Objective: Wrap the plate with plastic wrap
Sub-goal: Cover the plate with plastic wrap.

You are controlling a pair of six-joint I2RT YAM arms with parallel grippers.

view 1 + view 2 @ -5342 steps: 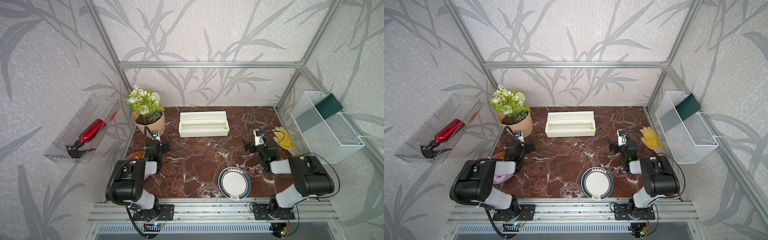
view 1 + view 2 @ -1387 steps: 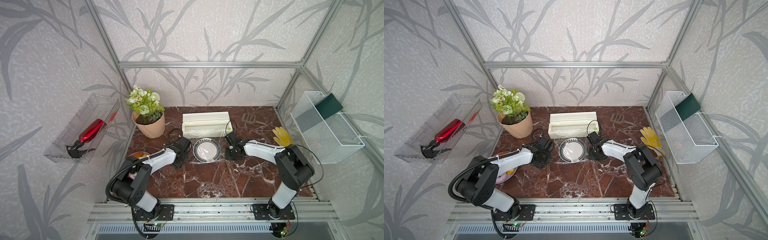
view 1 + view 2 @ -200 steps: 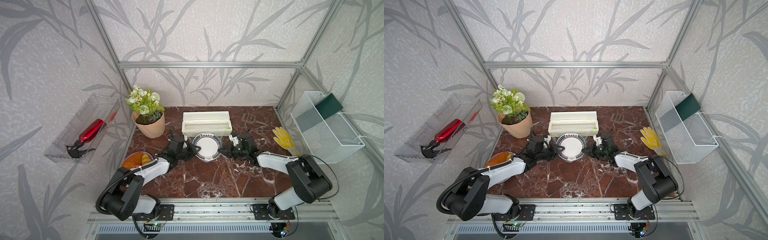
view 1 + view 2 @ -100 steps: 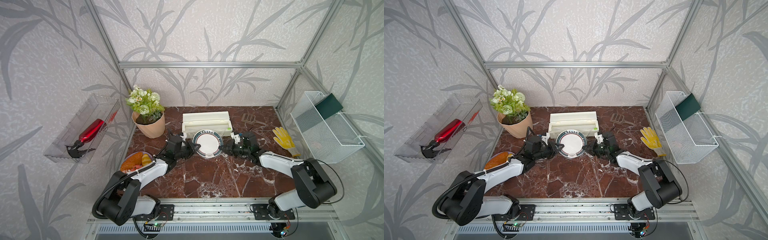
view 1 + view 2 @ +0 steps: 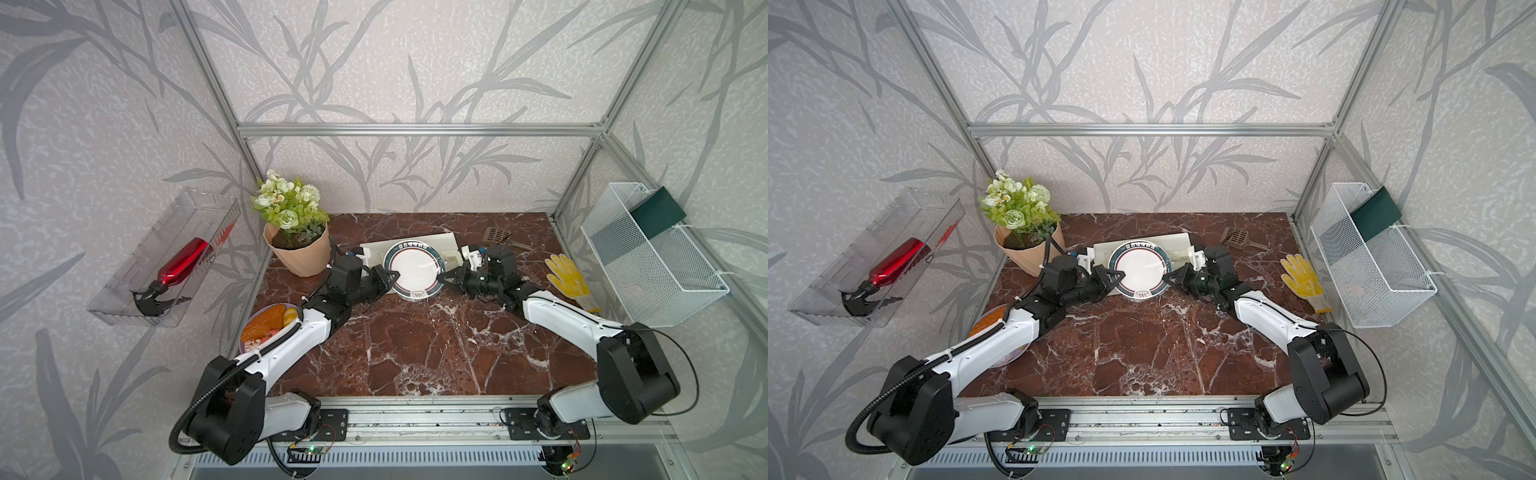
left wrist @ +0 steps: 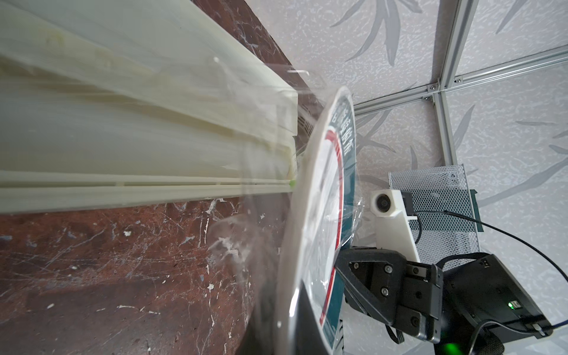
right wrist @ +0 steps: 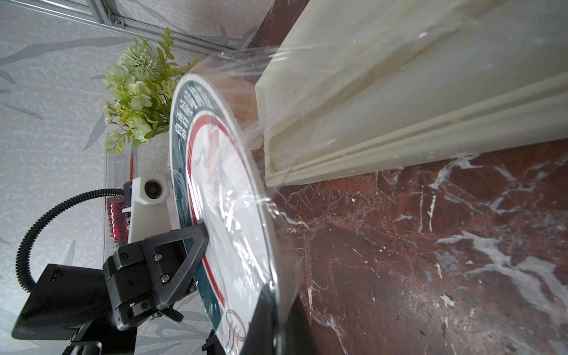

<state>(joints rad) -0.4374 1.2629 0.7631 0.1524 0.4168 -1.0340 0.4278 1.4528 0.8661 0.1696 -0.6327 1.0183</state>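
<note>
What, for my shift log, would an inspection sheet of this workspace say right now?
Surface: marble tabletop, red-brown with white veins and scuffs.
Job's things: the plate held up, tilted, in front of the dispenser box; the plastic wrap stretched from the box over its face.
Clutter: flower pot, pastry plate, yellow glove, slotted scraper.
Grippers: left gripper and right gripper each shut on the plate's rim, on opposite sides.
Cables: corrugated hose on the left arm, thin cable looping by the right arm; neither touches the plate.
Surroundings: clear wall tray with red bottle; white mesh basket.
</note>
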